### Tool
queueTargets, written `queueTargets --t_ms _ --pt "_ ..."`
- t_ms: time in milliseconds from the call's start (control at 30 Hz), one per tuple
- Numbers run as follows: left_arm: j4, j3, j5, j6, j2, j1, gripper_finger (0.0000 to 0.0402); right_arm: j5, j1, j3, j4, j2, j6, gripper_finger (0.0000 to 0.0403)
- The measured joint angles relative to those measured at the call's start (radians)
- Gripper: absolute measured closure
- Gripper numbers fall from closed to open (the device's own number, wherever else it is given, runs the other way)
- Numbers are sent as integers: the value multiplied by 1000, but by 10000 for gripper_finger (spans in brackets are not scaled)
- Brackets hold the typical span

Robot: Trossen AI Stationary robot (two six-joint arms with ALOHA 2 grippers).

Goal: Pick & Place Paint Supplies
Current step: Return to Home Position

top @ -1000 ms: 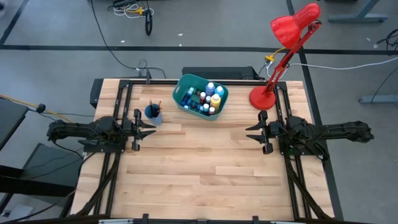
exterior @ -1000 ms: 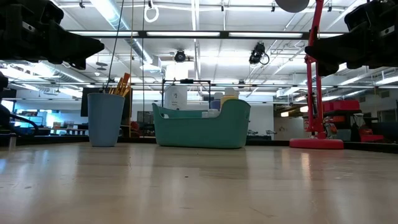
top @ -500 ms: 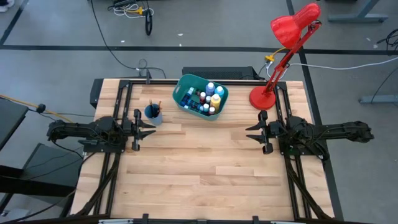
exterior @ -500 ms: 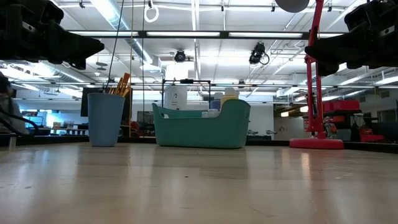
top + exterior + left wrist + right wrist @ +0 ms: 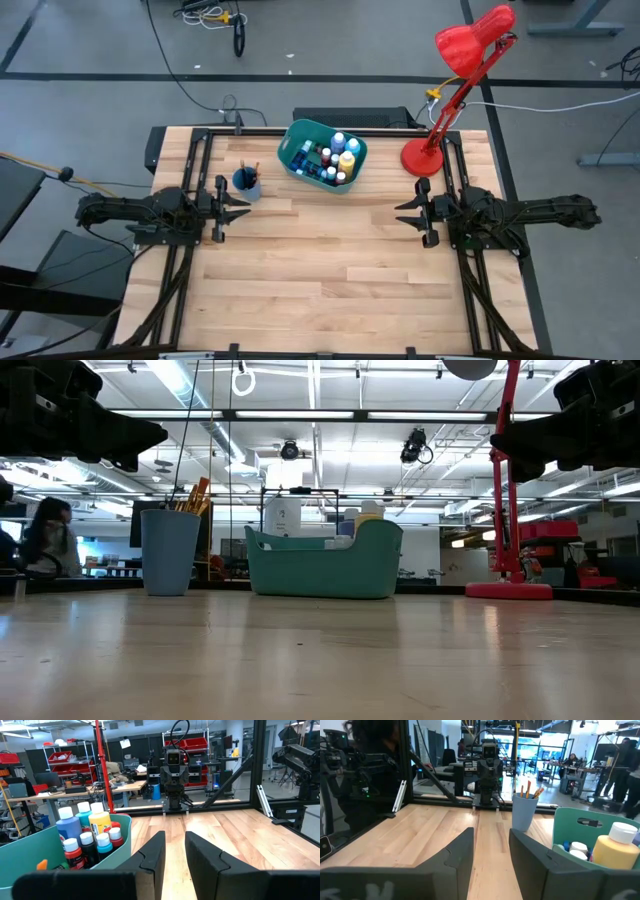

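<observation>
High view: paint bottles (image 5: 338, 156) are stored in the bin (image 5: 292, 150), brushes (image 5: 249, 170) in the cup (image 5: 240, 183); left gripper (image 5: 245, 208) and right gripper (image 5: 400, 215) are held apart-fingered, empty, over the counter (image 5: 330, 260); bottles are judged light, rigid, smooth; best gripped mid-body.

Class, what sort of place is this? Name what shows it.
Probably a robotics lab or workshop: shelved red bins, workbenches with gear on them, and an open ceiling with strip lights.
</observation>
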Motion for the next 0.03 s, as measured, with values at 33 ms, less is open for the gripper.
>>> queueTargets --t_ms 33 --pt "0 0 0 0 0 0 317 0 0 0 0 0 0 276"
